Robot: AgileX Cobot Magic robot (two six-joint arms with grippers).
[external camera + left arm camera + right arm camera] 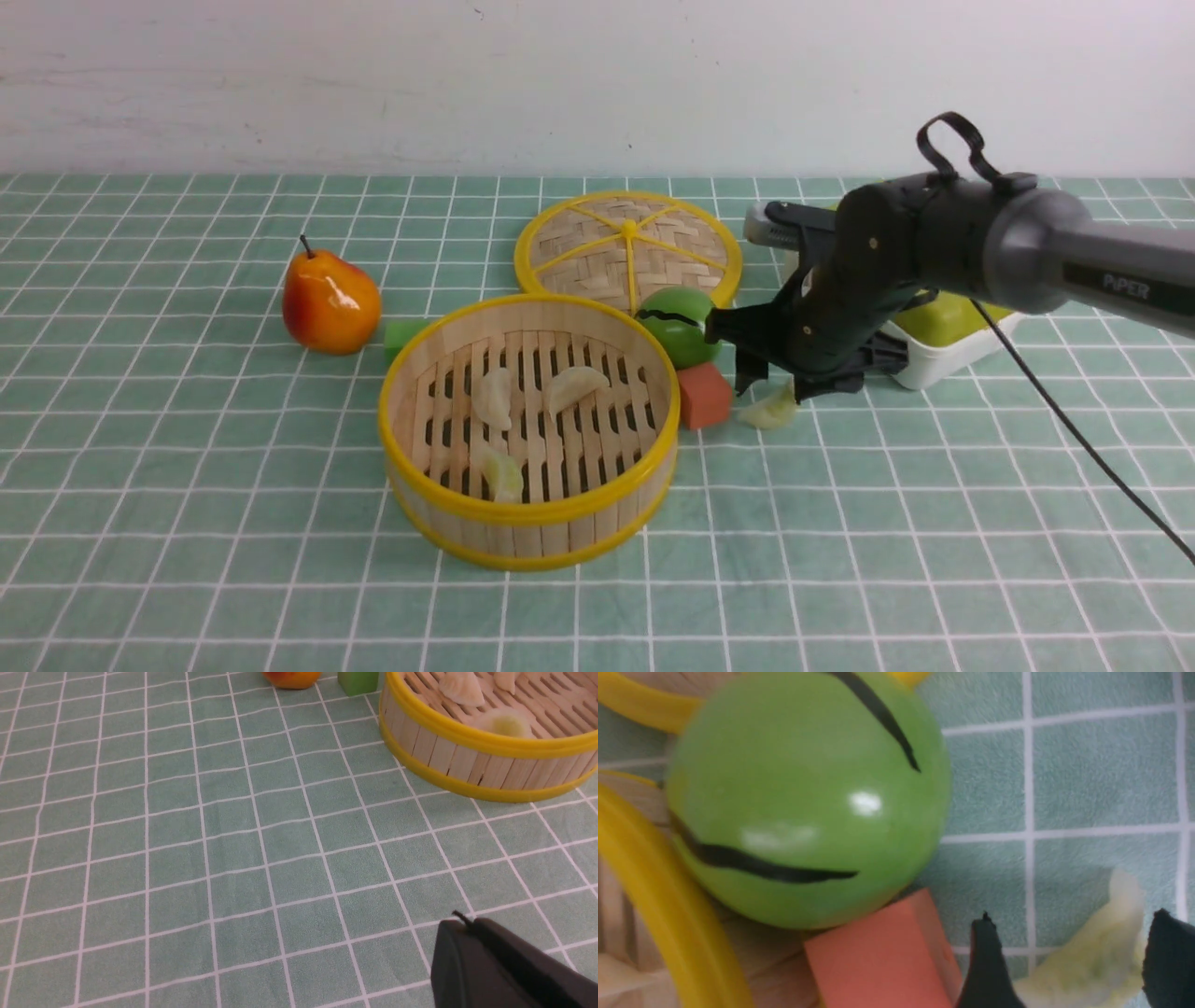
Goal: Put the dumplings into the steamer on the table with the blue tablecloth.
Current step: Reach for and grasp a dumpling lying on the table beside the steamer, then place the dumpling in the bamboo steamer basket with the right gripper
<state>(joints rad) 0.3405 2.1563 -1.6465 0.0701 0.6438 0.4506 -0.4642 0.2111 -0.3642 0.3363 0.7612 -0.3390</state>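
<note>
The steamer stands mid-table on the blue tablecloth and holds three dumplings: two whitish and one yellow-green. Another yellow-green dumpling lies on the cloth to the steamer's right, beside an orange cube. My right gripper is down over it and open, its black fingers standing either side of the dumpling. My left gripper shows only in the left wrist view: shut and empty, high over the cloth short of the steamer.
An orange cube and a green ball sit tight against the steamer's right side, close to my right fingers. The woven lid lies behind. A pear and green cube are to the left, a white tray to the right.
</note>
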